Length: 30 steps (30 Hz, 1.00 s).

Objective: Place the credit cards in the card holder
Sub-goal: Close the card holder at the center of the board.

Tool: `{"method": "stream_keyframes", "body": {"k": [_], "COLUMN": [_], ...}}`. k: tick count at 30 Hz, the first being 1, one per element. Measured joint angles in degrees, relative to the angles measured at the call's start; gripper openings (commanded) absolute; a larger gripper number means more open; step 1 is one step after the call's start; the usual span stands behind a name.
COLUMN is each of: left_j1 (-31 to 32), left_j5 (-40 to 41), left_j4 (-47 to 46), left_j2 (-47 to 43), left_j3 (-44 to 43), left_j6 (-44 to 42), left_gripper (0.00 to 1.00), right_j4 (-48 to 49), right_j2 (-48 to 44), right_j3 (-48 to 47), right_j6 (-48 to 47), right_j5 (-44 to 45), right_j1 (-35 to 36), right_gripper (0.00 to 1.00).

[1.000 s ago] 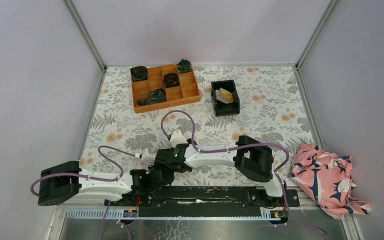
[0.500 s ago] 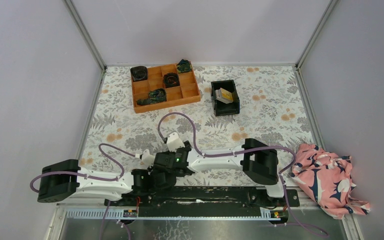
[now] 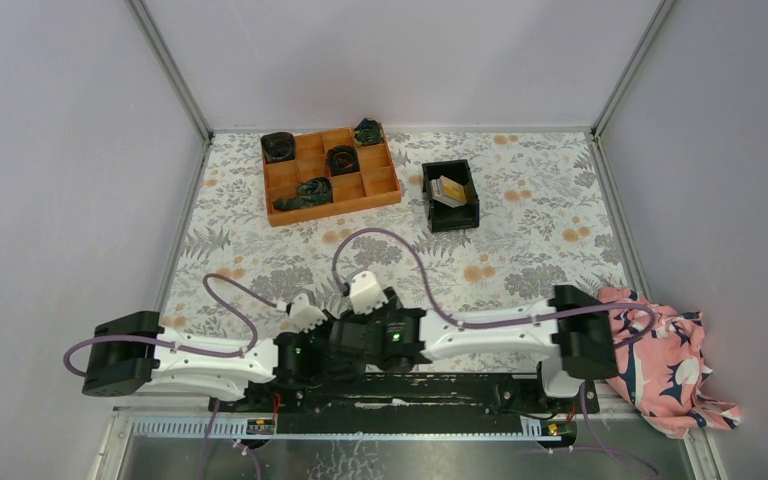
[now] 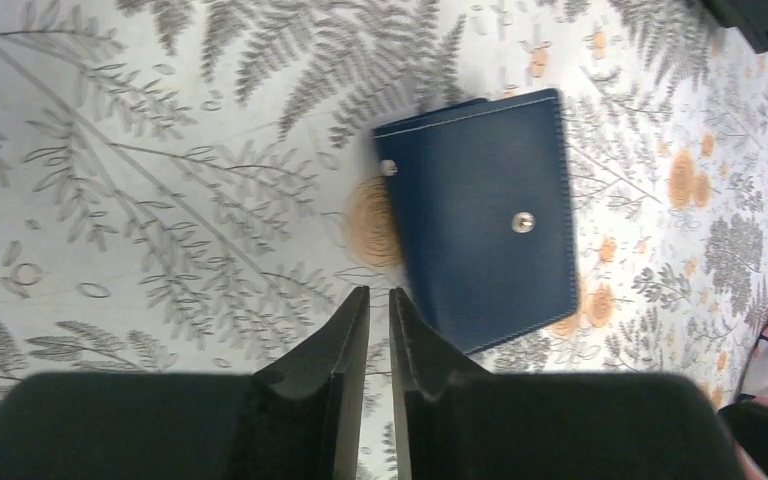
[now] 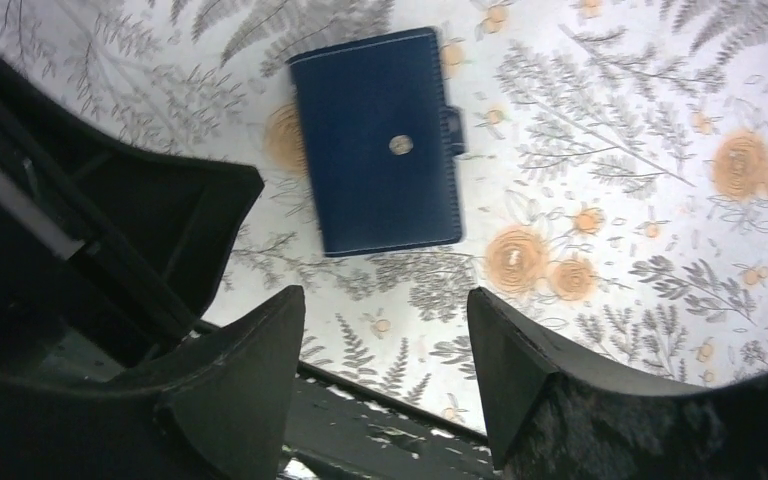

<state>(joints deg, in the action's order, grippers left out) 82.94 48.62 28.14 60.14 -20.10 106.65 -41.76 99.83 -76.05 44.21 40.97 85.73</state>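
Both grippers are empty: left gripper (image 4: 378, 292) barely cracked apart, right gripper (image 5: 385, 292) spread wide. Card holder (image 4: 485, 215) lies folded on the table (image 4: 160, 150) just ahead of both, untouched.

You've got an orange compartment tray (image 3: 381, 181) at eleven o'clock with four dark bundles (image 3: 342, 158) inside, a black square bin (image 3: 452, 219) at one o'clock, and a pink patterned cloth (image 3: 655, 360) crumpled at four o'clock on the floral table cover (image 3: 530, 210).
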Motion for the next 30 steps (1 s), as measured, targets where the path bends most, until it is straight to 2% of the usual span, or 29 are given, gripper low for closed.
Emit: {"method": "stream_keyframes", "body": {"k": [3,9,15,23,30], "left_j1": [0.0,-0.7,-5.3,-8.5,-11.2], "left_j5": [1.4,4.1,3.5,2.3,0.4], "left_j4": [0.7,-0.6,-6.9,-11.9,-14.8], "left_j2": [2.2,6.3,9.5,11.4,12.7], "left_j3": [-3.6,-8.0,-7.0,-5.5,-4.3], "left_j6": [-2.0,-7.0,-13.6,-17.6,-19.9], "left_gripper": [0.22,0.22,0.22,0.22,0.22], "right_j4": [2.2,9.0,16.1,25.9,31.2], "right_j2": [-6.4,-16.1,-16.0,-13.1,-11.6], "right_j3": [4.9,15.3,21.5,26.1,28.0], "right_j6": [-0.9,-4.4,-7.5,-10.2,-11.1], "right_j5": [-0.1,-3.0,-9.1,-18.4,-26.0], "right_j1": [-2.3,-12.5,-18.3,-24.8,-26.6], "right_gripper": [0.67,0.66,0.66,0.66,0.66]}}
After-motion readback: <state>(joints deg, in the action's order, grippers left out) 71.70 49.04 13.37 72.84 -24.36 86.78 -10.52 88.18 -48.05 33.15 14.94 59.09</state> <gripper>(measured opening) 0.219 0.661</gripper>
